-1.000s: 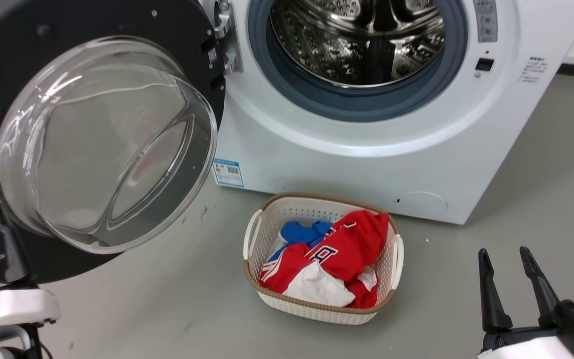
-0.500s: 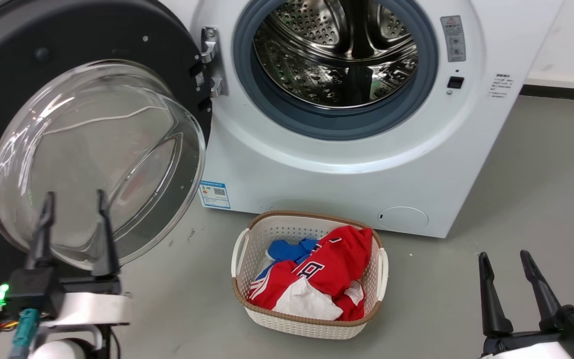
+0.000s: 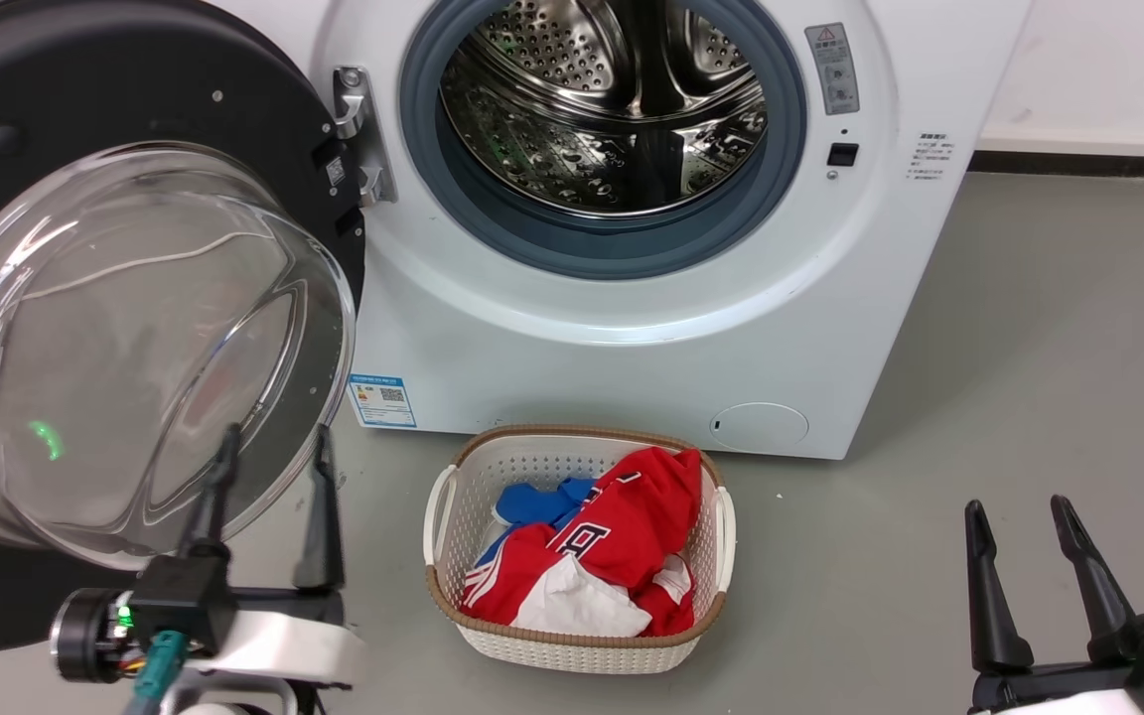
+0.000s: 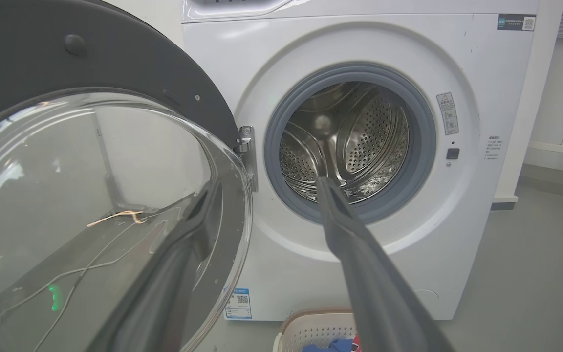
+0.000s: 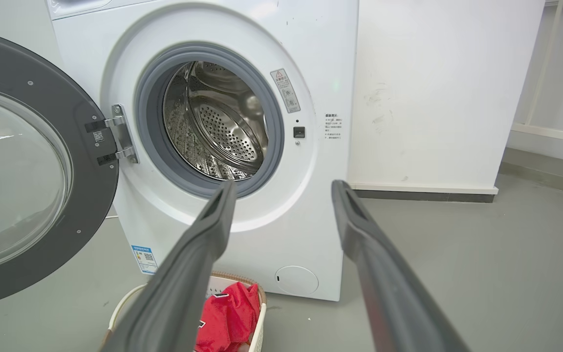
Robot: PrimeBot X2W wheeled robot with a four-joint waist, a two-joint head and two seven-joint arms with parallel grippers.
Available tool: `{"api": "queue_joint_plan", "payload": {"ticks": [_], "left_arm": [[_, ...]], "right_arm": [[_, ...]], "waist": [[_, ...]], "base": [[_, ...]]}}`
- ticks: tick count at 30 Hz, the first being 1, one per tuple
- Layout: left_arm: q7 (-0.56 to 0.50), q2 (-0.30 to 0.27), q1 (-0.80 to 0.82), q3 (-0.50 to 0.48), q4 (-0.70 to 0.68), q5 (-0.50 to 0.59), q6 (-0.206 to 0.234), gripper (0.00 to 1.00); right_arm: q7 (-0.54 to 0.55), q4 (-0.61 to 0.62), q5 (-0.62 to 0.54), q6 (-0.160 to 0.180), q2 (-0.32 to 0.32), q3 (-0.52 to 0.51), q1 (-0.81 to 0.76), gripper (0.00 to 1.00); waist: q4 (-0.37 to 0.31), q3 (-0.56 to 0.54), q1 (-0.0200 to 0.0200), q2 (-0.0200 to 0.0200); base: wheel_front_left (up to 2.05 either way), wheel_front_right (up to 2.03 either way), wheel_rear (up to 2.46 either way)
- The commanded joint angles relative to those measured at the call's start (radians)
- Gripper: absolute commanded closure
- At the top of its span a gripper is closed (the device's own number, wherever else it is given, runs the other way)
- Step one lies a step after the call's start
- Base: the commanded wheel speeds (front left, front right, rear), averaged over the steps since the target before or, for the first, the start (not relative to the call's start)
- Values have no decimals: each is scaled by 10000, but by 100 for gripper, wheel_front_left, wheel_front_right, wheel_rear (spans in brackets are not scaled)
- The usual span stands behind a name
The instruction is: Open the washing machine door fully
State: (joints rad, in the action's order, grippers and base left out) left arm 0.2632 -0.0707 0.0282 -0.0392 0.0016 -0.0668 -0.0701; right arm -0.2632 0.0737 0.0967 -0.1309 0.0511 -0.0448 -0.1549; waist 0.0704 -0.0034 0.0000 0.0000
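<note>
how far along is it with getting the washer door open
Done: the washing machine door stands swung wide, clear of the drum opening. In hand: nothing; the left hand is open near the glass bowl, the right hand open. Left: at most a nudge wider, if the hinge allows.

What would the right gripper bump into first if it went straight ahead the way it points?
Probably the washing machine: the right gripper points at its white front, just below and right of the drum opening. The way there looks free, though depth is unclear.
</note>
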Motion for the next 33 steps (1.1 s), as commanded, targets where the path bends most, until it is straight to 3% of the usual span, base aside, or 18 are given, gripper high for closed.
{"api": "queue_joint_plan", "payload": {"ticks": [1,33], "left_arm": [[22,35,-134,103,46,83,40,0],[22,205,-880,1031,974,-140,562,0]], "right_arm": [[-21,49,1,2,-19,-3,-96,0],[-21,-46,188,1,-19,4,-617,0]], "waist": [[-52,8,0,0],[-479,13,0,0]], "base": [[0,0,0],[0,0,0]]}}
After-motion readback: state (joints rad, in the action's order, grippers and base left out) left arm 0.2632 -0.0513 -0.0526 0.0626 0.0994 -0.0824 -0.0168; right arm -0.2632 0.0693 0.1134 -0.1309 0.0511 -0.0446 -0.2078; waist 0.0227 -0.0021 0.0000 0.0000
